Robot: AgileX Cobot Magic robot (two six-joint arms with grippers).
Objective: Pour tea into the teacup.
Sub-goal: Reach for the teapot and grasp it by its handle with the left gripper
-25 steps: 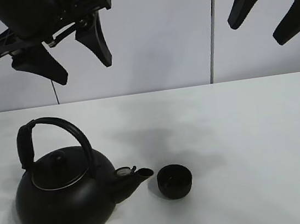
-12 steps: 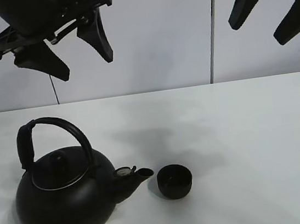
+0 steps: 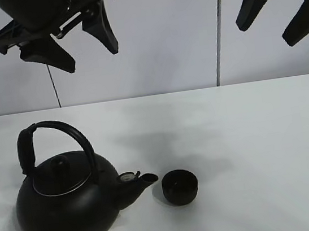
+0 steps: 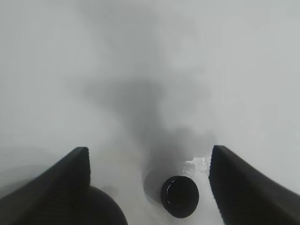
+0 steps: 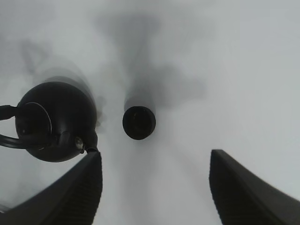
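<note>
Looking at the high view, you've got the left gripper (image 3: 88,57) hanging in the upper left of the frame, well above the table (image 3: 262,152), fingers spread wide with nothing between them. Your left wrist view agrees: left gripper (image 4: 150,150) gaping and empty, with the teacup (image 4: 180,196) in sight between the two fingers, far below them. The right gripper (image 3: 266,35) sits in the upper right corner, also high up, fingers apart and holding nothing; the right wrist view shows the same gap (image 5: 154,154) with only bare table in it. The teacup (image 3: 180,186) stands upright on the table, lower centre of the high view, just right of the kettle (image 3: 67,209) and close to the spout (image 3: 135,186) tip without touching it. The kettle sits upright in the lower left, handle (image 3: 54,129) arched up, lid on. From the right wrist you see both teacup (image 5: 139,122) and kettle (image 5: 54,122) from above, side by side. There's a small shiny patch (image 4: 197,164) on the table right beside the cup; you can't tell what it is.
</note>
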